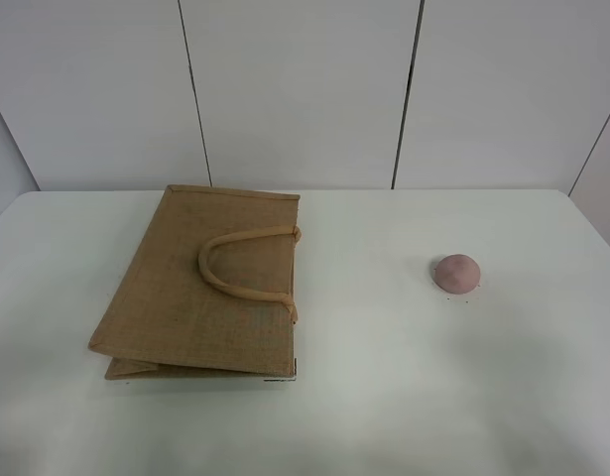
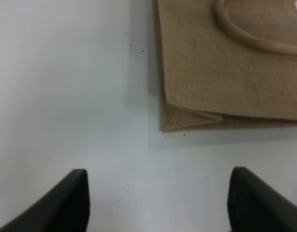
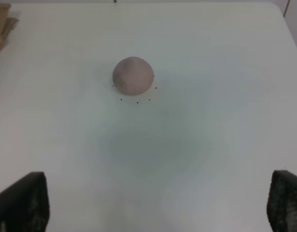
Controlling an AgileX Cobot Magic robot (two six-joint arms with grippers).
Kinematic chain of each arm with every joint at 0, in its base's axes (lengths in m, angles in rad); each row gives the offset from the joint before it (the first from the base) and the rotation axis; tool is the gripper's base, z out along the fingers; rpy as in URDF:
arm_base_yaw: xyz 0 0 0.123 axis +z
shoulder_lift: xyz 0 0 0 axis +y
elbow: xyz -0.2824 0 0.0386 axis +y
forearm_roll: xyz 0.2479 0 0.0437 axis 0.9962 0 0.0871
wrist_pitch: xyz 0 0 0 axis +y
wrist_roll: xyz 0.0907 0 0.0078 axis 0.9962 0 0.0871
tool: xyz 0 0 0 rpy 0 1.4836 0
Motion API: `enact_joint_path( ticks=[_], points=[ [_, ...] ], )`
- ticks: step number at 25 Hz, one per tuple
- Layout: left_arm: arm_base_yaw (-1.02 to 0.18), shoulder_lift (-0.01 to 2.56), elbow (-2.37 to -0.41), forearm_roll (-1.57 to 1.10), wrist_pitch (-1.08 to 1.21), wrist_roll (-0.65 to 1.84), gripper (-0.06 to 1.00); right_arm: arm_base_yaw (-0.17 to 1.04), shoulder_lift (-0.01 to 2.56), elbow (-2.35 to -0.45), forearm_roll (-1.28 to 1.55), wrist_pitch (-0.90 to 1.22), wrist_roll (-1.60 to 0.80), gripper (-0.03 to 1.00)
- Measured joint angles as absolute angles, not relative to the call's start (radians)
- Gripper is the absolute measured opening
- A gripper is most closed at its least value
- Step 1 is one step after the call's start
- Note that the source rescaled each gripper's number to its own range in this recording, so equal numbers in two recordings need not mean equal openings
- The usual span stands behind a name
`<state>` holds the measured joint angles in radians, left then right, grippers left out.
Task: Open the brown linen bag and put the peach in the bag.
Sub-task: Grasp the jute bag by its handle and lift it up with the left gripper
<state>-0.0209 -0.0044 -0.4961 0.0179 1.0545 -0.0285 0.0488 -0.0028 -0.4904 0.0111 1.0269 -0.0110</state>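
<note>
The tan-brown jute tote lies flat, shut; round dusty-pink peach outside, three o'clock. Left pincer, right pincer spread.

The left gripper holds its two black fingers wide apart above the white table, gripping nothing. Ahead of them the brown linen bag lies flat, its folded gusset corner nearest. A beige loop handle rests on its face. Dark specks dot the table nearby.
</note>
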Motion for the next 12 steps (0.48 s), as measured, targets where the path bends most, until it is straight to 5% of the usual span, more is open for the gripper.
enact_joint_path(
  ticks=[12],
  points=[
    [-0.021,-0.004,-0.526,0.018,1.045,-0.029,0.85,0.049,-0.003,-0.49,0.011,1.027,-0.011,1.0]
  ],
)
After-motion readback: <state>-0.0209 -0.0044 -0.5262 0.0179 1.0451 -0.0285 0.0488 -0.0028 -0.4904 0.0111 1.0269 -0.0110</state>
